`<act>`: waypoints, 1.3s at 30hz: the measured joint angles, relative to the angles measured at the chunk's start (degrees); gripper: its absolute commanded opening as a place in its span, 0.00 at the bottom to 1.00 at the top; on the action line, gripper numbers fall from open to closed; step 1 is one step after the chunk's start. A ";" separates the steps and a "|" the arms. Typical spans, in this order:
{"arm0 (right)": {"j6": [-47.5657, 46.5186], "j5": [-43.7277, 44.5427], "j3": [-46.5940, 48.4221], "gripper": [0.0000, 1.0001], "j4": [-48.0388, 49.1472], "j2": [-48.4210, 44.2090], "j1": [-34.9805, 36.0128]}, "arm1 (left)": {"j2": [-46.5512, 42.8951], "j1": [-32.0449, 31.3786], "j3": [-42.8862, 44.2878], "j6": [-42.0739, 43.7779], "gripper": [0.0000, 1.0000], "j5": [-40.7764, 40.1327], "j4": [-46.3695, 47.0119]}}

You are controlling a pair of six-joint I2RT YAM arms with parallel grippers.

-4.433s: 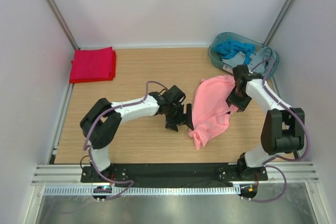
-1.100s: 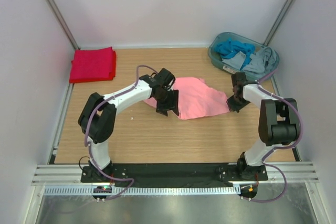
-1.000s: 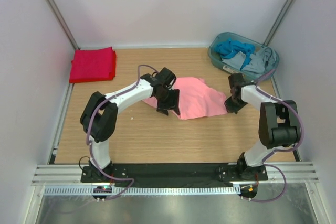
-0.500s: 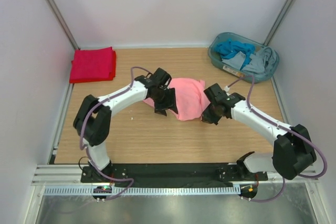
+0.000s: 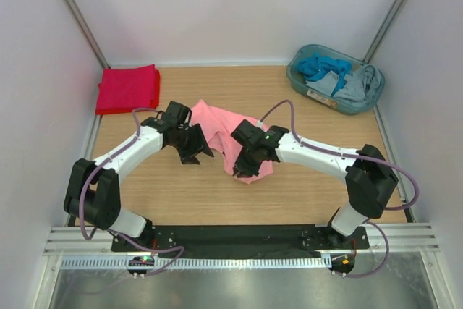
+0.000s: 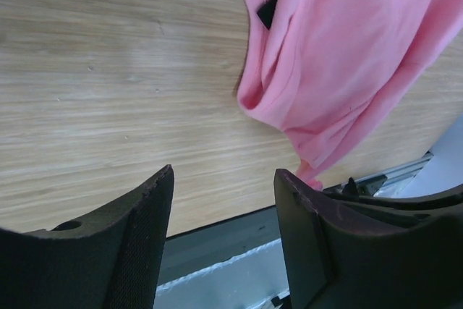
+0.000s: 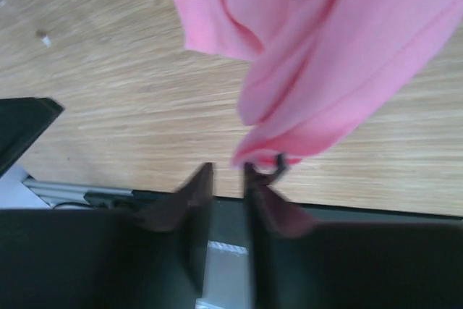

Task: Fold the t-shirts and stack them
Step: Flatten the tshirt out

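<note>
Salmon-pink t-shirt [image 5: 226, 129]: bunched at mid-table, not flat and not yet folded. Its long axis runs from far-left to near-right, and the dark neck label [image 6: 268, 12] shows midway along the near-left edge.

Right gripper [image 7: 228, 173]: at the near-right end of the bundle, with a corner of cloth hanging right at the fingertips. The fingers are almost pressed together, a thin gap showing. The wrist view is blurred, so we cannot tell whether the cloth is pinched or let go.

Left gripper [image 6: 223, 179]: fingers spread, nothing between them. It sits just left of the bundle, apart from it, with the cloth ahead and to its right.

We judge the right arm the nearer; the next regrasp turns on the bundle's near end.

Change over the last half second: the right arm has swept leftward, carrying the shirt's right edge over the body. The left arm has backed off to the left, and the shirt is narrower.

Red t-shirt [image 5: 129, 88]: folded, far-left corner of the table [image 5: 304, 193]. A basket [image 5: 295, 77] of other clothes is far right.
</note>
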 measured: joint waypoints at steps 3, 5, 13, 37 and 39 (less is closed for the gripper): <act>-2.43 -0.24 3.63 0.50 -1.66 0.13 -0.46 | -3.15 -0.76 -1.86 -0.79 0.58 0.39 0.59; -4.17 -0.07 5.49 0.52 -3.17 -0.83 -1.79 | -5.64 -2.73 -3.15 -2.45 0.58 0.66 1.27; -10.47 1.51 3.96 0.52 -8.37 -14.36 -19.54 | -9.03 -18.21 -6.88 -11.69 0.53 -0.17 9.57; -16.20 -4.46 -0.42 0.46 -4.46 -12.26 -44.35 | 7.10 -40.87 -14.01 -10.12 0.47 -21.70 39.52; -16.50 -4.44 -0.42 0.46 -4.44 -12.24 -44.35 | 8.46 -40.94 -13.66 -10.08 0.43 -21.68 40.83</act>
